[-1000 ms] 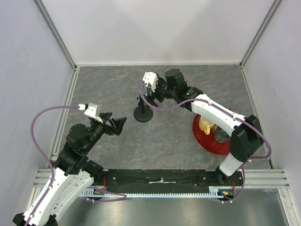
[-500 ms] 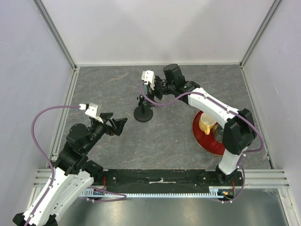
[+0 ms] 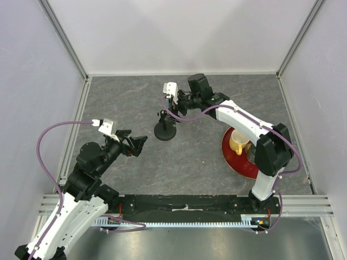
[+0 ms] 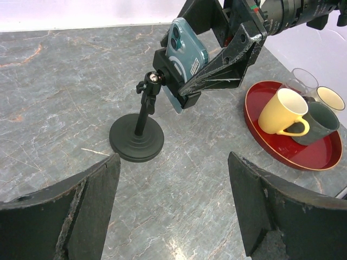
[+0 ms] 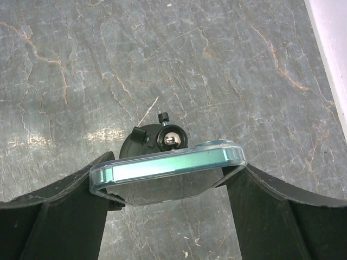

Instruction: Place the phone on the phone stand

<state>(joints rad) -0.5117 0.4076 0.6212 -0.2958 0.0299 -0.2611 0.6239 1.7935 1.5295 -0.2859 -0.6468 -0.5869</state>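
My right gripper (image 5: 169,174) is shut on the phone (image 5: 168,169), a flat phone with a teal back in a clear case, gripped by its two side edges. It holds the phone tilted against the top of the phone stand (image 4: 136,138), with the stand's ball joint (image 5: 172,139) just behind it. In the left wrist view the phone (image 4: 187,51) leans on the stand's holder; I cannot tell whether it is seated. The stand (image 3: 165,131) is at mid-table. My left gripper (image 3: 138,143) is open and empty, high over the table to the stand's near left.
A red tray (image 3: 238,162) lies at the right with a yellow mug (image 3: 237,142), a dark mug (image 4: 320,122) and a glass (image 4: 303,81) on it. White walls enclose the table on the left, far and right sides.
My right gripper has closed on the phone, which was already at the stand's top. The left arm has not moved.
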